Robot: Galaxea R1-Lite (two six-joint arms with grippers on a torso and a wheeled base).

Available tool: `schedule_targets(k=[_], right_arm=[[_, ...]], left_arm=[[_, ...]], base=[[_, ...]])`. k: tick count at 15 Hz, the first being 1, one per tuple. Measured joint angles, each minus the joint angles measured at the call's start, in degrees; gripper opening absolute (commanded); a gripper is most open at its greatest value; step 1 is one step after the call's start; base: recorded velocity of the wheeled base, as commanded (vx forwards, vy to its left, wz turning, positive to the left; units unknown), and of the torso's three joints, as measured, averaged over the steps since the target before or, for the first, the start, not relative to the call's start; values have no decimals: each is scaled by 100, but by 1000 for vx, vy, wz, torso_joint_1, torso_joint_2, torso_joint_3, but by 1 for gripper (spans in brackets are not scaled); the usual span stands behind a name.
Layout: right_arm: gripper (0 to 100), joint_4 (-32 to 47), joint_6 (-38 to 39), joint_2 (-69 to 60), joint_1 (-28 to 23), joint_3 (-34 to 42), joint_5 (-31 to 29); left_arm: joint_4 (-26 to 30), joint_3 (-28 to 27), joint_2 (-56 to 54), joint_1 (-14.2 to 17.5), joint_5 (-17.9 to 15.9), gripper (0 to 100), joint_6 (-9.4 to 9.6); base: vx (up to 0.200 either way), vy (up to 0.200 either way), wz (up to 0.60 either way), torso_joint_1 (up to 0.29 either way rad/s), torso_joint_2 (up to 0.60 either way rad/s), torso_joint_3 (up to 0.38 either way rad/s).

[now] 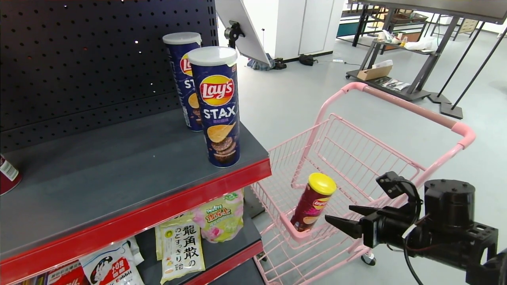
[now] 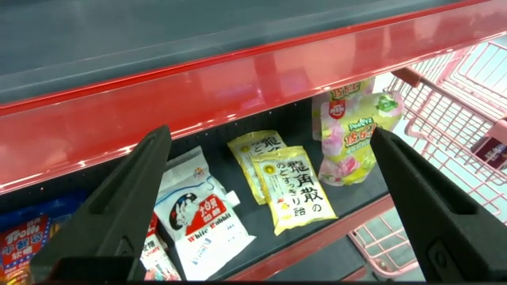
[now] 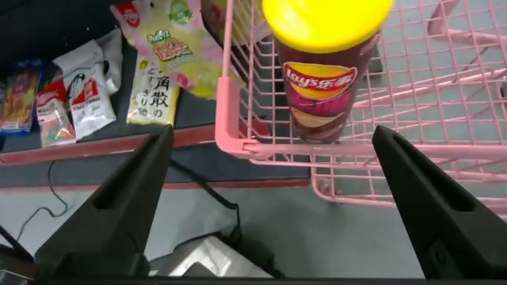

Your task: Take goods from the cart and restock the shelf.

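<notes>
1. The right claw [image 1: 344, 217], fingers spread wide and holding nothing, sits just outside the pink cart [image 1: 412, 107].
2. The yellow-lidded can [image 1: 313, 202] stands in the cart's corner, straight ahead of that claw. Its long axis is near upright, leaning slightly.
3. The left claw [image 2: 269, 198], also wide and empty, faces the lower shelf [image 2: 253, 218], so I judge the right arm nearer.

"Where is the right arm?"
"Low, with its black two-fingered right gripper [image 1: 341, 217] just outside the pink wire cart [image 1: 396, 102], facing the near corner, jaws spread wide."
"And the left?"
"The black left gripper [image 2: 269, 198] is outside the cart, equally wide."
</notes>
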Motion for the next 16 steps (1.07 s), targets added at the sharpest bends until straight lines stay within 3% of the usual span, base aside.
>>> schedule_targets(k=[7,16], right_arm=[[100,-1669,-143,1482,39,-408,-61],[100,-1770,-140,2311,39,-1182,-55]], left_arm=[[-1,0,0,0,-2,100,0],[-9,0,0,0,4,100,5]], base=[[0,0,0,0,0,0],[0,0,0,0,0,0]])
